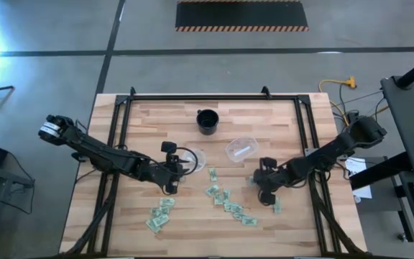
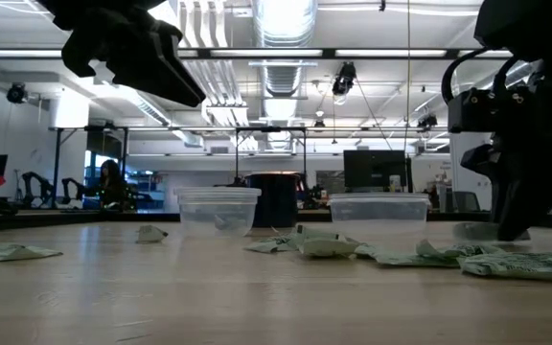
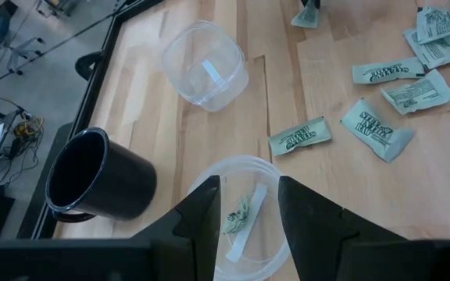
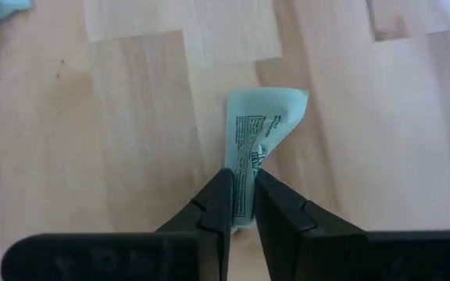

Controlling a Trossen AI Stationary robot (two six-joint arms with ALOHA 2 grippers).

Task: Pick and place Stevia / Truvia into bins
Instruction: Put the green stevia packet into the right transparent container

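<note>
We see the right gripper (image 4: pixel 241 204) pinching a pale green, creased paper sweetener packet (image 4: pixel 261 136), its long axis toward twelve o'clock.

A pale wooden plank surface (image 1: pixel 142 115) is framed by black rails. On it are seen a black round cup (image 1: pixel 207 121), two clear plastic cups (image 1: pixel 241 149), and scattered green-and-white paper packets (image 1: pixel 225 201).

Right gripper (image 4: pixel 241 204) low at table, fingers pinched nearly together. Left gripper (image 3: pixel 246 215) raised, pointing more sideways than down, fingers parted. Both arms stretched inward from table sides.
</note>
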